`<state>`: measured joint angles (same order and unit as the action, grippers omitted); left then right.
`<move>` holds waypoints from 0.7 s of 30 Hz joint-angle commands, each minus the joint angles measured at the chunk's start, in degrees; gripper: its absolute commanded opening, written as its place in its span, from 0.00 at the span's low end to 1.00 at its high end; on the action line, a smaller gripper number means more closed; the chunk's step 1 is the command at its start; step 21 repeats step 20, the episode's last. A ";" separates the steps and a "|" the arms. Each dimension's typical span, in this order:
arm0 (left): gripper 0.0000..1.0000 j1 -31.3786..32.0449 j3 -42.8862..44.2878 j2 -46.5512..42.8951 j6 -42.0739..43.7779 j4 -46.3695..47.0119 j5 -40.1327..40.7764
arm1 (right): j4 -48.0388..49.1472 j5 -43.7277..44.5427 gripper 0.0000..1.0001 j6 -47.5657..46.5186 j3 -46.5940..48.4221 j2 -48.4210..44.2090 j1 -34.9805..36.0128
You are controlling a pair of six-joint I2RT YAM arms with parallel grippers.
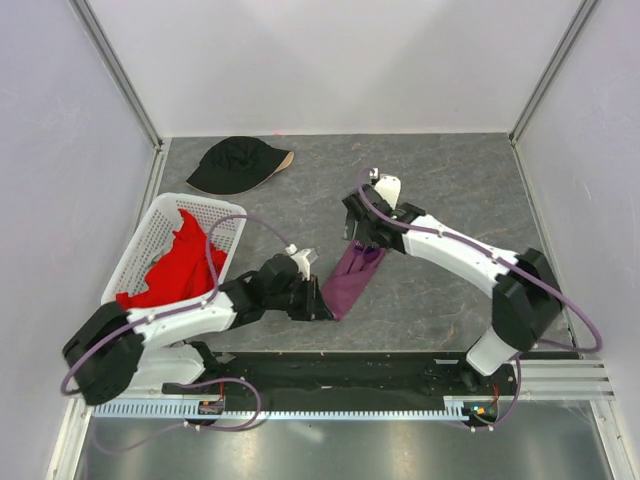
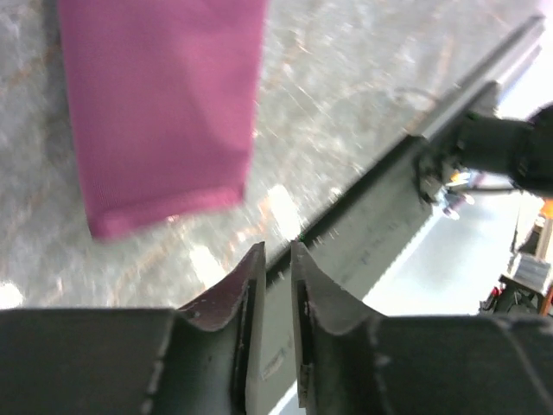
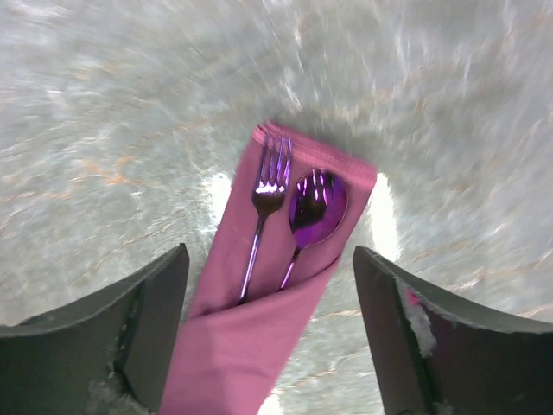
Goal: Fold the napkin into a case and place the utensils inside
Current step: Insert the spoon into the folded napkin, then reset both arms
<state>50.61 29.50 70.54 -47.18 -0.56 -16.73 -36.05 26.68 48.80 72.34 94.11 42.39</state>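
At the middle of the grey marbled worktop [image 1: 450, 180], the case [image 1: 350, 282] lies flat as a narrow plum-purple pouch, its long axis running on a diagonal from its near end to its far end. A diagonal fold forms a pocket across the case, as seen in the right wrist view. A purple fork [image 3: 270, 177] and a purple spoon [image 3: 317, 207] sit side by side in that pocket, handles tucked under the fold. The tines and the bowl rest on the cloth just short of the far edge of the case. The right arm [image 1: 450, 250] reaches over the far end of the case. Its jaws stand wide, one finger on either side of the case, and they hold nothing. The left arm [image 1: 200, 315] ends just beside the near end of the case. Its jaws are parted by a narrow gap only, with nothing between them, and the near edge of the case lies apart from the fingertips in the left wrist view. A white lattice basket [image 1: 150, 235] holding a red cloth [image 1: 175, 265] stands well to the left of the case. A black cap [image 1: 235, 165] lies beyond the case, toward the far left.
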 commanded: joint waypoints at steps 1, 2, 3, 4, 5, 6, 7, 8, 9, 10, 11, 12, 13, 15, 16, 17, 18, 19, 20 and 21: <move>0.28 0.10 -2.42 -12.07 4.01 -5.59 -1.73 | 5.45 0.76 0.88 -14.42 -3.85 -10.85 0.15; 0.28 0.10 -2.43 -14.18 4.72 -6.64 -0.94 | 8.86 -0.82 0.92 -16.00 -8.31 -12.96 0.15; 0.29 0.10 -2.25 -18.38 5.34 -8.56 -0.15 | 10.55 -3.53 0.94 -18.45 -10.70 -17.25 0.15; 0.30 0.10 -1.64 -20.08 6.21 -9.28 0.81 | 13.52 -4.61 0.96 -18.82 -13.16 -19.46 0.15; 0.31 0.10 -1.46 -21.83 6.40 -9.55 2.48 | 14.86 -5.49 0.98 -19.00 -17.97 -21.66 0.15; 0.32 0.10 -1.11 -22.98 6.31 -9.55 3.62 | 16.35 -7.32 0.98 -19.00 -20.37 -25.95 0.15; 0.34 0.02 -0.85 -25.00 5.53 -9.03 4.59 | 19.41 -11.17 0.98 -19.35 -22.57 -28.08 0.15; 0.34 0.02 -0.93 -25.80 5.17 -7.98 5.65 | 21.09 -13.30 0.98 -19.00 -27.55 -30.19 0.15; 0.34 0.02 -1.19 -26.33 4.64 -4.75 5.83 | 22.76 -14.62 0.98 -18.30 -29.95 -34.56 0.15; 0.35 0.02 -2.24 -27.29 3.07 -3.15 6.27 | 26.09 -16.20 0.98 -16.47 -32.32 -36.69 0.15; 0.35 0.02 -2.77 -27.65 2.19 -1.31 6.36 | 27.43 -16.04 0.98 -15.23 -36.61 -40.80 0.15; 0.36 0.02 -3.30 -27.83 1.22 0.02 6.19 | 28.22 -15.87 0.98 -13.83 -38.39 -42.67 0.15; 0.36 0.02 -3.91 -28.18 0.95 2.21 5.75 | 29.80 -15.95 0.98 -12.34 -41.37 -44.43 0.15; 0.36 0.02 -4.01 -28.71 1.64 2.32 5.48 | 30.95 -16.74 0.98 -11.79 -43.85 -49.09 0.06; 0.36 0.02 -3.92 -29.14 1.74 1.62 5.83 | 33.30 -17.27 0.98 -11.45 -46.56 -50.32 0.06; 0.36 0.02 -4.01 -30.28 1.83 1.61 5.92 | 34.20 -17.79 0.98 -10.31 -47.80 -52.68 0.15; 0.36 0.02 -4.18 -30.99 1.74 1.96 6.01 | 35.08 -18.32 0.98 -9.69 -48.95 -53.67 0.15; 0.36 0.02 -4.88 -31.86 1.65 2.49 5.75 | 35.61 -19.20 0.98 -9.51 -50.44 -54.72 0.15; 0.37 0.02 -5.06 -32.74 1.48 3.71 5.57 | 37.18 -20.68 0.98 -8.99 -50.80 -56.82 0.15; 0.37 0.02 -5.06 -32.74 1.48 3.71 5.57 | 37.18 -20.68 0.98 -8.99 -50.80 -56.82 0.15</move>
